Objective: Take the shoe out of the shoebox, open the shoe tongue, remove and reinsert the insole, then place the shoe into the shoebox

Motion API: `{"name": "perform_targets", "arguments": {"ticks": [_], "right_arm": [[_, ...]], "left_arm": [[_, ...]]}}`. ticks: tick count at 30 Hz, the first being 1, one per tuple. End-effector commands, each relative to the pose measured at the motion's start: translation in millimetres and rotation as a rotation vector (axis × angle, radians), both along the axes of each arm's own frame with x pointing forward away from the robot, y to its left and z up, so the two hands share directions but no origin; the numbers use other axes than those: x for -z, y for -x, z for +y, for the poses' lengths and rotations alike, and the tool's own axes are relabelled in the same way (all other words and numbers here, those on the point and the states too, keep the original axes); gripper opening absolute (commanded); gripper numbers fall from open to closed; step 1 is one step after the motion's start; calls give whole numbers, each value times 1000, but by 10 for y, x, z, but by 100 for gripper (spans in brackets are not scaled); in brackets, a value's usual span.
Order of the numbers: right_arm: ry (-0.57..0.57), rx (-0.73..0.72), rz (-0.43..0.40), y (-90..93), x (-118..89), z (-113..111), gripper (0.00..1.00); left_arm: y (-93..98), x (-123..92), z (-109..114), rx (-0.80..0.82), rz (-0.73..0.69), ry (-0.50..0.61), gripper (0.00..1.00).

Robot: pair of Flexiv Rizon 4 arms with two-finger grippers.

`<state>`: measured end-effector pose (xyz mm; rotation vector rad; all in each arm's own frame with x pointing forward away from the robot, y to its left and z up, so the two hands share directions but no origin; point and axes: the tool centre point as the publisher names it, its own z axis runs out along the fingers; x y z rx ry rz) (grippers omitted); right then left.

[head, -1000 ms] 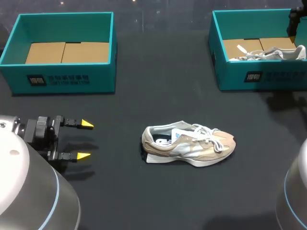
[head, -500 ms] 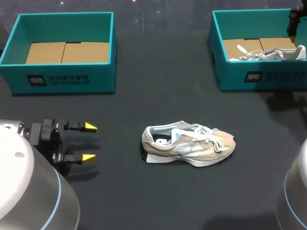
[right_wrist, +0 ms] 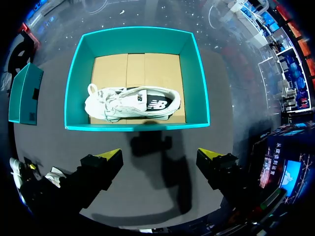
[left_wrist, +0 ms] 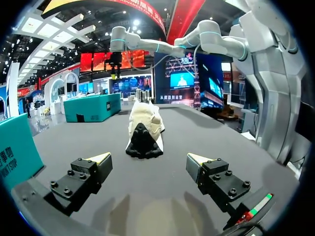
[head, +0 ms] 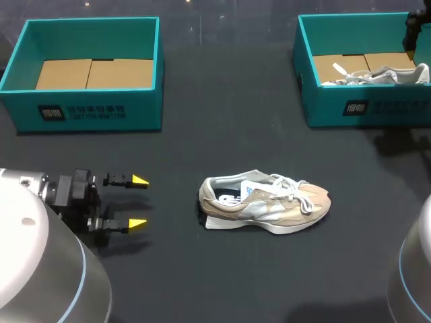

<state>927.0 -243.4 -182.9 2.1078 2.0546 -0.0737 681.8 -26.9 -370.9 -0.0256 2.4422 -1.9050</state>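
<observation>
A beige and silver shoe [head: 266,204] stands on its sole in the middle of the black table, toe to the right. My left gripper [head: 139,202] stands open to its left, apart from it. In the left wrist view the shoe's heel [left_wrist: 144,129] is ahead of that open gripper [left_wrist: 148,160], with nothing between the fingers. A teal shoebox [head: 363,108] at the back right holds a white shoe [head: 380,74]. My right gripper [right_wrist: 161,156] hangs open above the near side of this box [right_wrist: 78,73], looking down on the white shoe [right_wrist: 130,103].
A second teal shoebox [head: 87,108] stands at the back left, showing only its cardboard floor. Bare table lies between my left gripper and the shoe, and in front of both boxes.
My left gripper has moved to the right, closer to the shoe's heel, still open. The shoe and the right arm have not moved.
</observation>
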Motion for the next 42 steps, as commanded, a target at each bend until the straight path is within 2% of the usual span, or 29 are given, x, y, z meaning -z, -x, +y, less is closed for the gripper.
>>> {"name": "perform_targets", "arguments": {"ticks": [1,18,42], "right_arm": [[1,0,-1,8,-1,1,100],[1,0,-1,8,-1,1,100],[1,0,-1,8,-1,1,100]], "left_arm": [[-9,39,-115,-10,11,-8,100],[-62,100,-395,-3,91,-4,100],[-152,273,-845,-15,89,-61,100]]}}
